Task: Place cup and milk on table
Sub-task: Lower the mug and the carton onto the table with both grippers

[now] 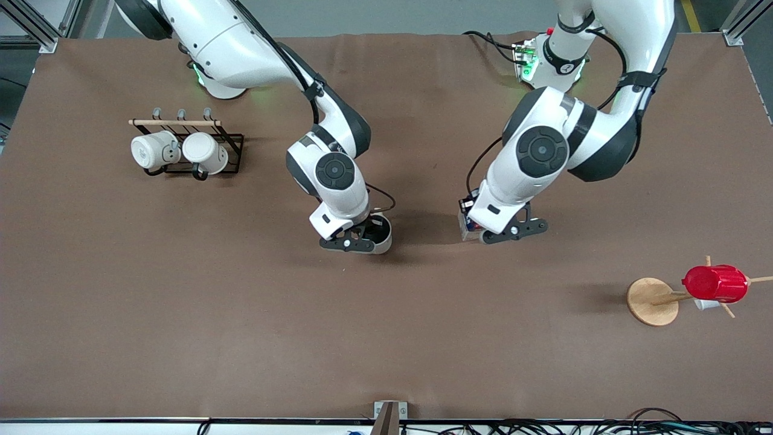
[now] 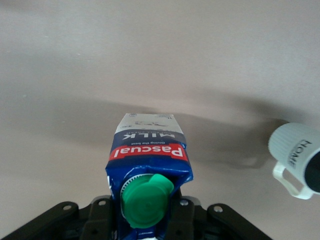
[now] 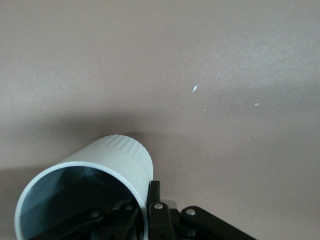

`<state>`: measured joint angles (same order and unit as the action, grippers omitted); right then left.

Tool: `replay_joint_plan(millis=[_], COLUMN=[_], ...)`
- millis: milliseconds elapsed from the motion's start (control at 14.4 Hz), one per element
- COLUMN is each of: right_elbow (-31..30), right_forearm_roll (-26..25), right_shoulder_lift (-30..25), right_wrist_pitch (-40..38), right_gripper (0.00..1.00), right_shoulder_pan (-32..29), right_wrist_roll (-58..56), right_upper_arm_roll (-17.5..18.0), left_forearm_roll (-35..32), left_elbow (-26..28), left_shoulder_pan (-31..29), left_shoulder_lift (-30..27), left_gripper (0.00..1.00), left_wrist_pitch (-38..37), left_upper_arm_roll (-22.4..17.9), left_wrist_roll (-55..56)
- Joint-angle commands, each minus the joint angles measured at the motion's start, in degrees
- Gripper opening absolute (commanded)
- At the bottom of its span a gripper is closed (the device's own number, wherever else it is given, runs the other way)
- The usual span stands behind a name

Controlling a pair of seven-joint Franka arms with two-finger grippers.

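1. Milk sits between the fingers of our left gripper, which are clamped on its upper end beside the green cap; the carton's red label faces the left wrist camera. In the front view only a sliver of the carton shows under the wrist, near the middle of the surface.
2. Our right gripper holds the cup with its fingers shut on the rim wall, one inside the grey hollow and one outside, as the right wrist view shows. We cannot tell whether either thing touches the surface or hangs just above it.
3. Cup and milk are near each other, with bare surface between them; the left wrist view catches the cup's handle and dark lettering.
4. Open brown surface spreads wide toward the front camera's edge.
5. Toward the right arm's end stands a black wire rack with two white mugs. Toward the left arm's end, a round wooden disc carries pegs with a red ribbed cup.
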<state>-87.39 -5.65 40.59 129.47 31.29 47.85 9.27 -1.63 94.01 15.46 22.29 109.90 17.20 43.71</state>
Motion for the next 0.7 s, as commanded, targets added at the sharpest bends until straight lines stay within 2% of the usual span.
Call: replay_joint_plan(millis=[0,70,139,209,278,417,626], right_elbow=[0.9,0.9,1.0,1.0,1.0,1.0,0.8], right_forearm_roll=[-1.4,-1.3,-1.3,-1.1,-1.0,-0.9,-1.0], right_shoulder_lift=[0.5,0.5,0.3,-0.1,-1.0,-4.8,-13.7], right_wrist_pitch=[-0.1,-0.1,-0.3,-0.8,-1.2,-5.1,-13.3], right_gripper=[0.38,0.64,0.84,0.95,1.00,1.00,1.00], right_shoulder_pan=[0.3,0.3,0.2,-0.3,-0.6,-2.5,-7.8], right_wrist_roll=[1.4,1.4,1.4,1.4,1.3,1.1,0.7], right_upper_arm_roll=[-0.1,-0.1,-0.1,-0.1,-0.1,-0.1,-0.2], left_forearm_roll=[1.0,1.4,1.4,1.7,2.1,2.1,1.9], left_elbow=[-2.9,-3.5,-3.7,-3.7,-3.8,-5.2,-11.0], left_shoulder_pan=[1.9,2.3,3.1,3.9,4.3,5.5,8.4], left_shoulder_lift=[2.5,3.0,3.6,4.0,4.3,5.9,10.7], left_gripper=[0.35,0.35,0.35,0.35,0.35,0.35,0.35], left_wrist_pitch=[1.5,1.8,2.1,3.1,4.5,6.6,6.7], left_upper_arm_roll=[0.1,0.1,0.1,0.0,0.0,0.0,-0.1], left_wrist_roll=[2.7,3.2,3.8,4.5,5.2,6.5,10.8])
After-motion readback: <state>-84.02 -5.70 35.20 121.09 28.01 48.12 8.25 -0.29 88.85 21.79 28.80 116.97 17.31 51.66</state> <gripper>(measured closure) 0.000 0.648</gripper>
